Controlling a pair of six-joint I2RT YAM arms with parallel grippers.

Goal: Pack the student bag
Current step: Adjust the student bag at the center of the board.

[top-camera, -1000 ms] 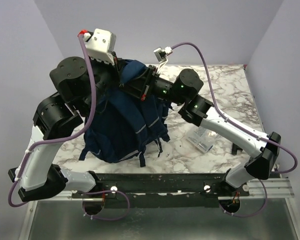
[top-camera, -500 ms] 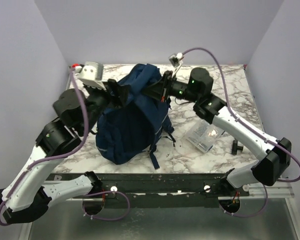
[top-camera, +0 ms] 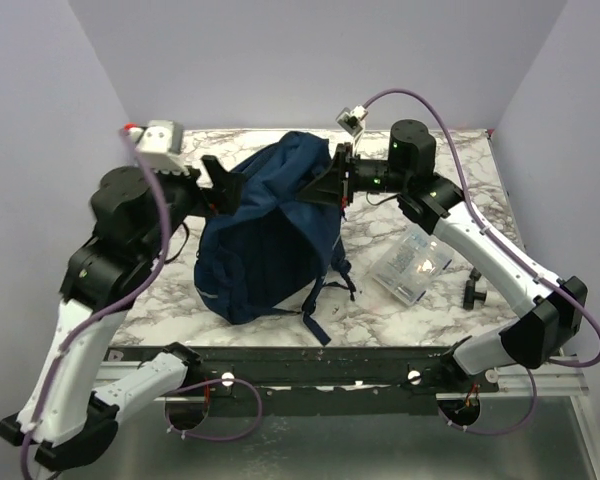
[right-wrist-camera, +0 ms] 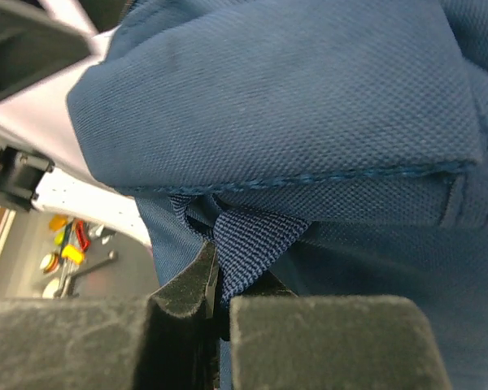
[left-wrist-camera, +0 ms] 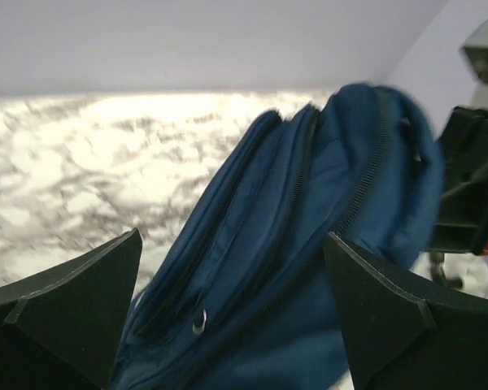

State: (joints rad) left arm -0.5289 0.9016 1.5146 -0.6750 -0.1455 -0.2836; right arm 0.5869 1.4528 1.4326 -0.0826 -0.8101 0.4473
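Observation:
The student bag, a navy blue backpack, stands on the marble table with its top held up and its dark straps trailing toward the near edge. My right gripper is at the bag's upper right. In the right wrist view it is shut on the blue webbing loop at the top of the bag. My left gripper is open beside the bag's upper left. In the left wrist view its fingers stand wide apart, and the bag's zipped pockets lie just beyond them, untouched.
A clear plastic pouch lies on the marble table right of the bag, under the right arm. A small black object stands near the right front edge. Pale walls close off the back and both sides.
My left gripper has opened, let go of the bag and drawn back to the left. The right gripper has kept its hold and shifted right, and the bag has sunk lower onto the table.

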